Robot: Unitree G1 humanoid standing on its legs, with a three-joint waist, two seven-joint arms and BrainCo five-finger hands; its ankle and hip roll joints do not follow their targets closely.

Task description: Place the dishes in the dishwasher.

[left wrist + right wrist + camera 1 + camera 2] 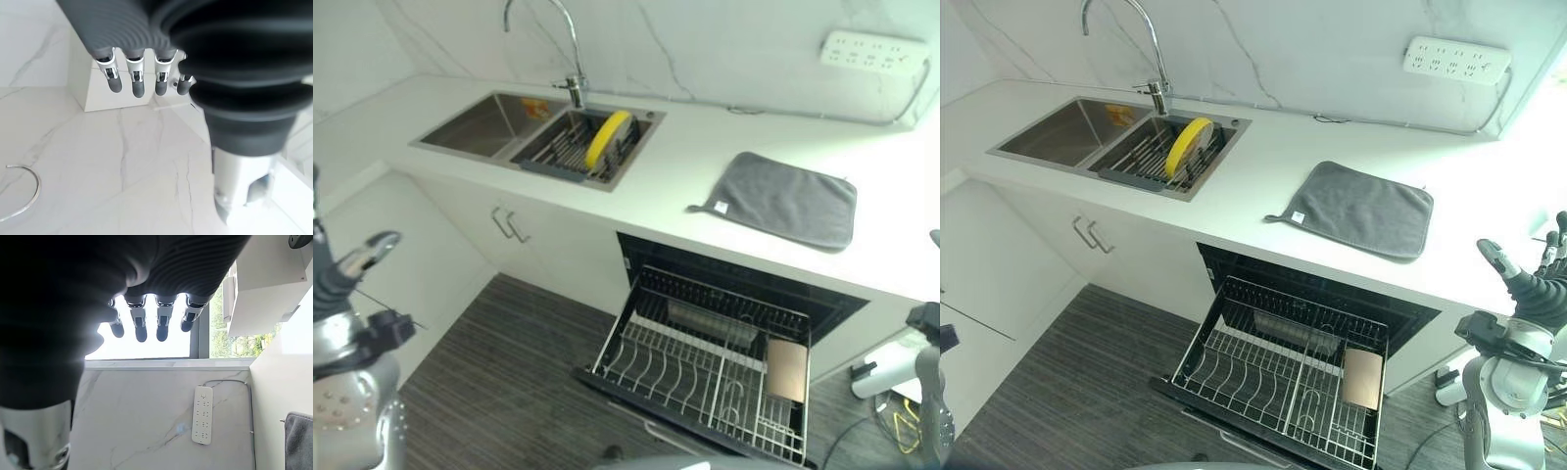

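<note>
A yellow plate stands on edge in the dark drying rack inside the right basin of the sink. Below the counter the dishwasher is open, its wire rack pulled out over the floor. A tan flat item stands in the rack's right end. My left hand is raised at the far left, well away from the sink, fingers straight and empty. My right hand is raised at the far right beside the counter's end, fingers straight, holding nothing.
A grey cloth lies on the white counter above the dishwasher. The curved tap rises behind the sink, and the left basin holds a small orange item. A power strip is on the wall. Cabinet handles sit below the sink.
</note>
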